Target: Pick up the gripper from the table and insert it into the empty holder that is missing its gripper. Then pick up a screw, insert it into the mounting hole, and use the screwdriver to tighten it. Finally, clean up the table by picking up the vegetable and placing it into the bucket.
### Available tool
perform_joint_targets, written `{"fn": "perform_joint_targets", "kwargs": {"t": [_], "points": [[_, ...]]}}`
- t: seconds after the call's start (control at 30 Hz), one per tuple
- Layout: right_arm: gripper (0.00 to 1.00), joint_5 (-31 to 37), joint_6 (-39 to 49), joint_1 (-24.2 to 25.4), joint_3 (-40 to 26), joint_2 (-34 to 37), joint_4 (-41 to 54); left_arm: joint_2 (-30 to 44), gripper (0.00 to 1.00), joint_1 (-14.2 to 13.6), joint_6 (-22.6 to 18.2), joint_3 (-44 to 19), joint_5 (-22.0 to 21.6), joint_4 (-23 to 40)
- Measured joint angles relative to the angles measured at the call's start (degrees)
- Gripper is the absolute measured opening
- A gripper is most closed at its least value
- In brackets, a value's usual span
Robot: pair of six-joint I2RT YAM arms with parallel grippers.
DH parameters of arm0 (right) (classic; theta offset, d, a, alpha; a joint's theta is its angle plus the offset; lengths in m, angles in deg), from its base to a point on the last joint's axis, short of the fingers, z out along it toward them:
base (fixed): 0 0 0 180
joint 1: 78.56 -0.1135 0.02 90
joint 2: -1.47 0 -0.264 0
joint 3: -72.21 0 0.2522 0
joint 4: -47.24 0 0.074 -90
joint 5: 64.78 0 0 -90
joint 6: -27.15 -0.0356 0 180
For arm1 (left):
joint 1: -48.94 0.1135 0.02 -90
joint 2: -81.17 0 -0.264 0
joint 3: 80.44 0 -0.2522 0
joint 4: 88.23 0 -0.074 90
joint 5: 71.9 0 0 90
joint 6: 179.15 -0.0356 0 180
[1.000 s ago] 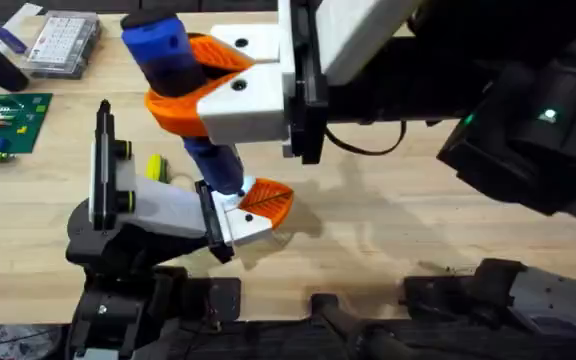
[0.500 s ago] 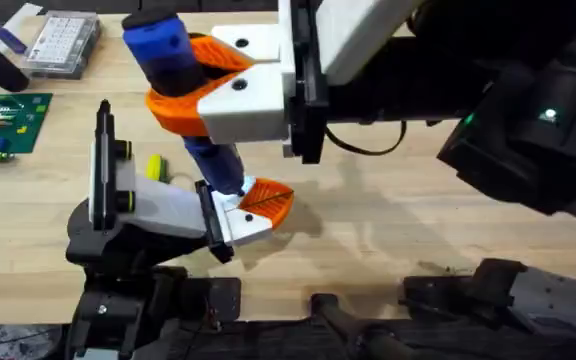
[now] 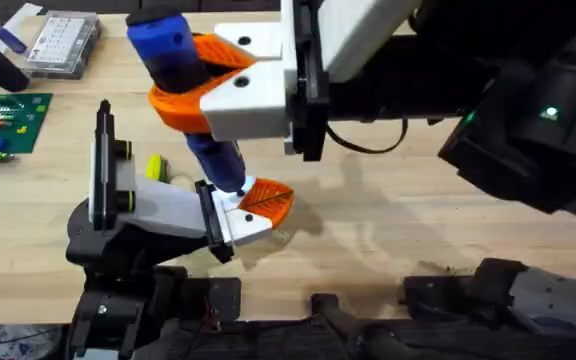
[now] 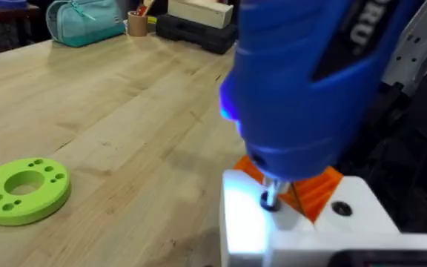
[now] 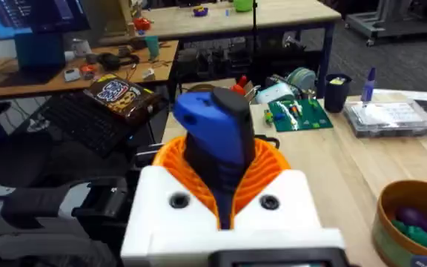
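Screwdriver (image 3: 183, 90) held upright in the right end effector (image 3: 208, 85), orange ribbed pads closed around the blue body, thin metal tip (image 4: 270, 197) pressed down onto the white base of the gripper (image 3: 258, 205). Gripper seated at the black end bracket of the holder (image 3: 158, 210), orange leaf finger pointing right, near the front middle of the counter (image 3: 388, 200). Seen from the right wrist: blue screwdriver top (image 5: 213, 126) rising between the orange pads (image 5: 262, 167), with the bucket (image 5: 414, 222) at the edge, a purple and green vegetable (image 5: 414, 226) lying inside. Lime-green ring (image 4: 22, 189) flat on the wood, well apart from the holder. Green circuit board (image 3: 6, 122) and clear parts box (image 3: 63, 42) at the far left. Left end effector: closed.
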Motion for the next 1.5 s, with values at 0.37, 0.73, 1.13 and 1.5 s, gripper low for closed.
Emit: {"fn": "perform_joint_targets", "kwargs": {"t": [0.37,0.73,1.13,1.5], "points": [[0.046,0.0,0.0,0.2,0.0,0.0,0.5,0.0,0.014,0.0,0.0,0.0,0.0,0.0],[0.047,0.0,0.0,0.6,0.0,0.0,0.9,0.0,0.014,0.0,0.0,0.0,0.0,0.0],[0.047,0.0,-0.2,0.7,0.0,0.0,1.3,0.0,0.014,0.0,0.0,0.0,0.0,0.0],[0.046,0.0,-1.4,0.7,0.0,0.0,-0.1,0.0,0.014,0.0,0.0,0.0,0.0,0.0]]}}
